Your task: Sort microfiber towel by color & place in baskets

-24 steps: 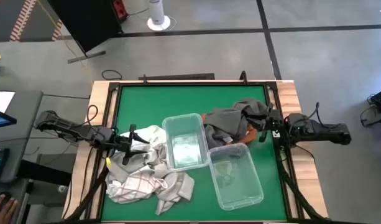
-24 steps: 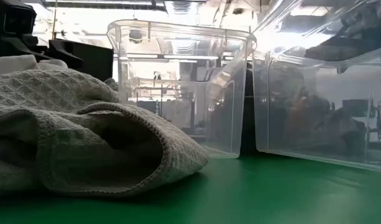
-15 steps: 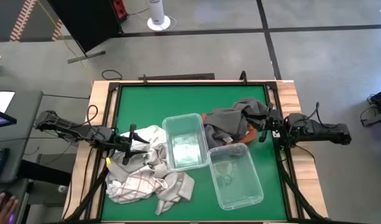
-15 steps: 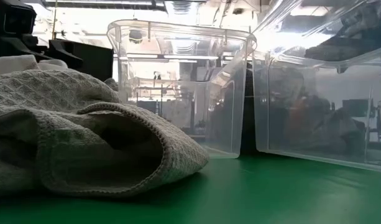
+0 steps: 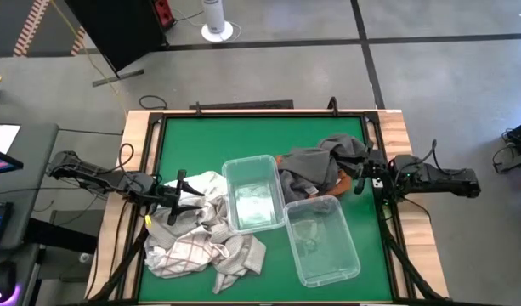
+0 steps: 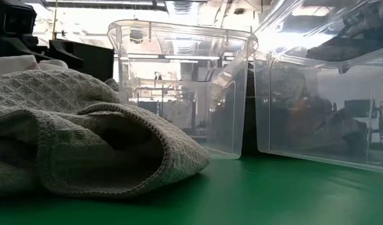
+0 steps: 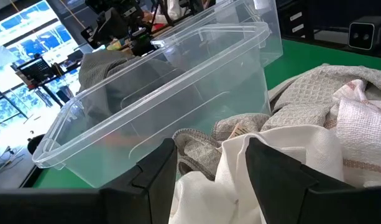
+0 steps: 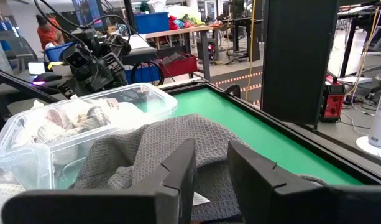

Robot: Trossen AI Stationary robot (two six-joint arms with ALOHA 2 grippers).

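A heap of light towels (image 5: 201, 234), white, checked and beige waffle (image 6: 72, 137), lies on the green table's left half. My left gripper (image 5: 185, 191) sits low on the heap, open, with a fold of white towel (image 7: 283, 155) between its fingers. Two clear baskets stand mid-table. The left basket (image 5: 247, 161) is empty and the right basket (image 5: 332, 276) is nearer the front. A dark grey towel (image 5: 315, 166) lies bunched at the right, over something orange (image 5: 345, 181). My right gripper (image 5: 358, 177) hovers at its right edge, fingers a narrow gap apart. My left gripper (image 7: 212, 165) comes in level from the table's left. A raised fold of the white towel (image 7: 237, 155) stands between its open fingers and lies against their inner sides, while the rest stays on the heap. My right gripper (image 8: 212, 158) points level over the grey towel (image 8: 171, 143); whether it touches it, I cannot tell.
Bare green mat (image 5: 243, 136) stretches along the far side and in the near right corner. The table has a wooden rim (image 5: 141, 170). The two baskets stand between the arms, close together.
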